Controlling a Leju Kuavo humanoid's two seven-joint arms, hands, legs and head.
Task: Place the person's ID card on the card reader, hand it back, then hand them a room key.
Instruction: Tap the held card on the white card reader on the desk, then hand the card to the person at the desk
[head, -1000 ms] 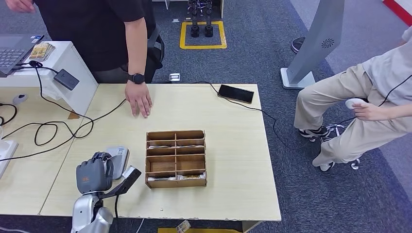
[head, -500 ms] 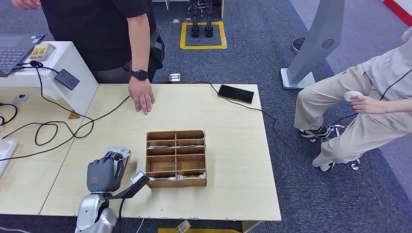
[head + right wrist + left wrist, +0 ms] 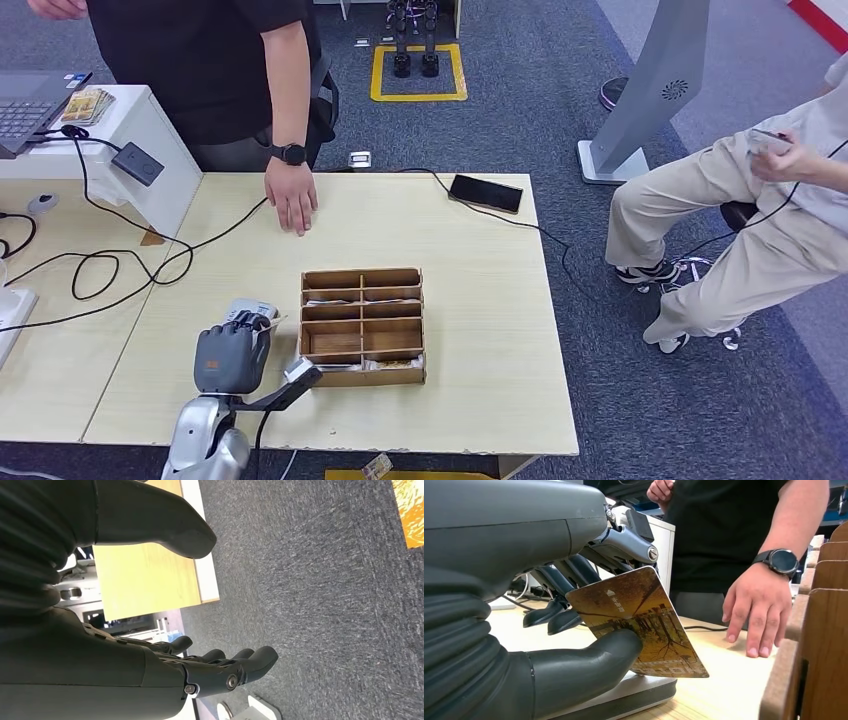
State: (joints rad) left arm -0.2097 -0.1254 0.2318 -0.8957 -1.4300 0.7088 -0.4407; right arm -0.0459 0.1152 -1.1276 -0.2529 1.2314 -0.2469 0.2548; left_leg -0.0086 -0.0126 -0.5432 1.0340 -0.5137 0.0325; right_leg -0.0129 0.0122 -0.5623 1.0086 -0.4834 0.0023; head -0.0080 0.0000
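- Pale wood worktop [image 3: 480,300], head view: the left hand [image 3: 232,357] is at the near left, over the grey card reader [image 3: 245,311], just left of the brown compartmented wooden box [image 3: 362,326]. A person's hand [image 3: 292,208] rests flat at the far edge; a black phone [image 3: 485,192] lies far right.
- Left wrist view: the left hand [image 3: 574,615] pinches the ID card [image 3: 639,625] between thumb and fingers [image 3: 556,617], tilted, its lower edge at the card reader [image 3: 639,697]; whether they touch cannot be told.
- Right wrist view: the right hand [image 3: 165,605] hangs over grey carpet [image 3: 320,595], fingers [image 3: 245,662] spread and released, grasping nothing.
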